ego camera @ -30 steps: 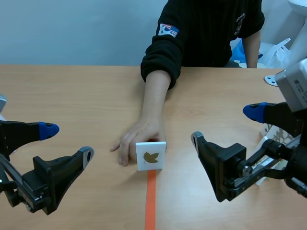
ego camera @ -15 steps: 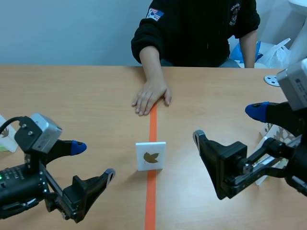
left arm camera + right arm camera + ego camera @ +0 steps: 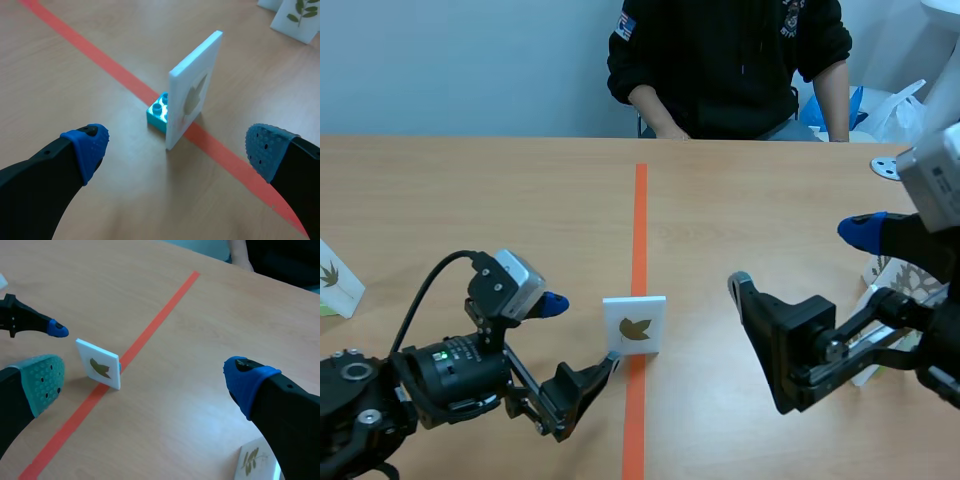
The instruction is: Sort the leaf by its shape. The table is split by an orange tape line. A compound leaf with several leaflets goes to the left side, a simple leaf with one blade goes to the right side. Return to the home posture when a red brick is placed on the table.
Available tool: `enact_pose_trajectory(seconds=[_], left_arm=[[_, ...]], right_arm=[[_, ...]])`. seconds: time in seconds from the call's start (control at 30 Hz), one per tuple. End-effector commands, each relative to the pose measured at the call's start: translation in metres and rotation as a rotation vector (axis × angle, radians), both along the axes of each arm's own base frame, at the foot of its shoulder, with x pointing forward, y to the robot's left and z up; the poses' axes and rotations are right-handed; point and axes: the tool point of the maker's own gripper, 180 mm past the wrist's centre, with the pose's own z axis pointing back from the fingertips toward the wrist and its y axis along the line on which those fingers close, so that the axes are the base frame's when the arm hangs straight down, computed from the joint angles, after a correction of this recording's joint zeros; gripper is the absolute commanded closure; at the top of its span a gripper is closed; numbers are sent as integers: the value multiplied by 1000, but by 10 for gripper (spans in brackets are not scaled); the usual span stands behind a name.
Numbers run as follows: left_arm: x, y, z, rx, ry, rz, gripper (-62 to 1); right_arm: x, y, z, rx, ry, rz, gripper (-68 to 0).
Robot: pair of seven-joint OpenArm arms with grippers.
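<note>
A white card [image 3: 635,325] with a brown leaf picture stands upright on the orange tape line [image 3: 640,215], held up by a small blue brick [image 3: 159,113] behind it. My left gripper [image 3: 580,335] is open, low over the table, just left of the card. In the left wrist view the card [image 3: 192,97] stands ahead of the left gripper [image 3: 179,150], between the lines of its spread fingers. My right gripper [image 3: 800,258] hangs open to the card's right, well apart from it. In the right wrist view the card [image 3: 98,365] is ahead of the right gripper [image 3: 145,377].
A person [image 3: 730,60] sits across the table, hands off it. Another leaf card [image 3: 335,275] stands at the far left edge. More leaf cards [image 3: 895,280] stand behind my right arm, seen also as leaf cards [image 3: 295,17] and a leaf card [image 3: 252,460].
The person's hand let go of the card and drew back off the table. My left arm swung right and forward, up to the card. The right arm stayed put.
</note>
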Motion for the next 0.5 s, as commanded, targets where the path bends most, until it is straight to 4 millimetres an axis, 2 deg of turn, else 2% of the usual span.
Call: enact_pose_trajectory(seconds=[0.0, 0.3, 0.47], left_arm=[[12, -7, 13, -41, -43, 17, -585], [17, -35, -3, -39, -28, -18, -584], [13, -46, -2, -56, -24, -34, -580]], right_arm=[[2, 1, 7, 16, -22, -1, -676], [2, 1, 7, 16, -22, -1, -676], [2, 0, 6, 14, -22, -1, -676]])
